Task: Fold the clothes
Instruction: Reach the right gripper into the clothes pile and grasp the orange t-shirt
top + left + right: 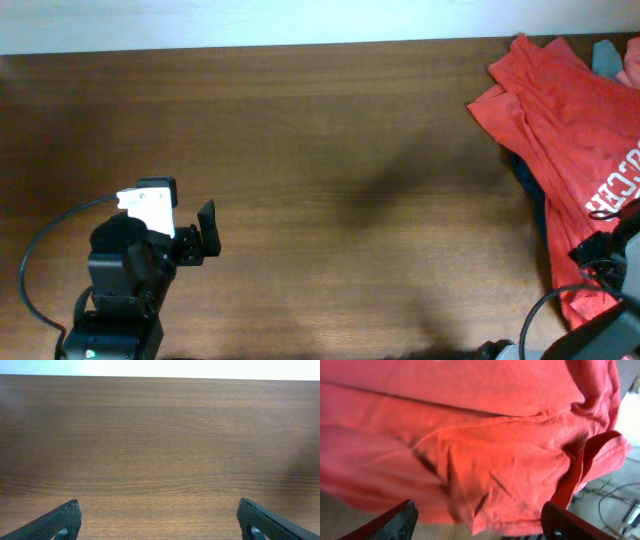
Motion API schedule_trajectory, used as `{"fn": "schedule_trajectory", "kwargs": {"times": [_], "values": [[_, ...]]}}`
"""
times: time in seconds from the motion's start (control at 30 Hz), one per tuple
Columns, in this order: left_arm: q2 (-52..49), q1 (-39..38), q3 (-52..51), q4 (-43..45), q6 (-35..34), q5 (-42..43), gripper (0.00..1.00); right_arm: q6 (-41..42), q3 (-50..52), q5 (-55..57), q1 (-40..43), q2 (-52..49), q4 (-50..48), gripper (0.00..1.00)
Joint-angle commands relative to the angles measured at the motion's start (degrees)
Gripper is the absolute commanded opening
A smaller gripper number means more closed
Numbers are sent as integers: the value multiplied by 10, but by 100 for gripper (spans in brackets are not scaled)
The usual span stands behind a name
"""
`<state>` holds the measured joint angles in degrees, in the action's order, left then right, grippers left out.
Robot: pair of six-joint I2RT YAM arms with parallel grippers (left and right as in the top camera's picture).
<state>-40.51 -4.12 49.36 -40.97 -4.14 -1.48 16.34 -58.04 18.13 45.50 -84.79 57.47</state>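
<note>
An orange-red T-shirt (pixel 565 110) with white lettering lies crumpled at the table's far right, on top of a navy garment (pixel 533 190). Grey-blue and pink cloth (pixel 612 58) peeks out at the top right corner. My right gripper (pixel 605 255) is at the shirt's lower edge; in the right wrist view its fingers (pixel 477 522) are spread wide, open, with the shirt's hem (pixel 495 475) just in front of them, not gripped. My left gripper (pixel 205 240) is open over bare wood at the lower left; its wrist view (pixel 157 520) shows only table.
The brown wooden table (pixel 300 150) runs to a white back edge. The shirt hangs over the table's right edge, where floor and cables (pixel 615 490) show. A black cable (pixel 40 250) loops beside the left arm.
</note>
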Motion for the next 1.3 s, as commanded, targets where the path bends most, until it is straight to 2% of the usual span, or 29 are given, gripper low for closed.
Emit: {"fn": "schedule_trajectory", "kwargs": {"times": [0.0,0.17,0.47,0.67,0.8,0.97,1.07,1.13,1.27], "values": [[2,-2,12,2,-1,7,99,13,-9,1,8,-25,-15,83],[2,-2,12,2,-1,7,99,13,-9,1,8,-49,-28,83],[2,-2,12,2,-1,7,99,13,-7,1,8,-68,-53,73],[2,-2,12,2,-1,7,99,13,-7,1,8,-88,-57,70],[2,-2,12,2,-1,7,99,13,-7,1,8,-90,-57,60],[2,-2,12,2,-1,7,99,13,-7,0,7,-90,-57,27],[2,-2,12,2,-1,7,99,13,-9,-10,5,-88,-53,11],[2,-2,12,2,-1,7,99,13,-18,-25,1,-83,-46,5],[2,-2,12,2,-1,7,99,3,-62,-54,-26,-63,-14,4]]}}
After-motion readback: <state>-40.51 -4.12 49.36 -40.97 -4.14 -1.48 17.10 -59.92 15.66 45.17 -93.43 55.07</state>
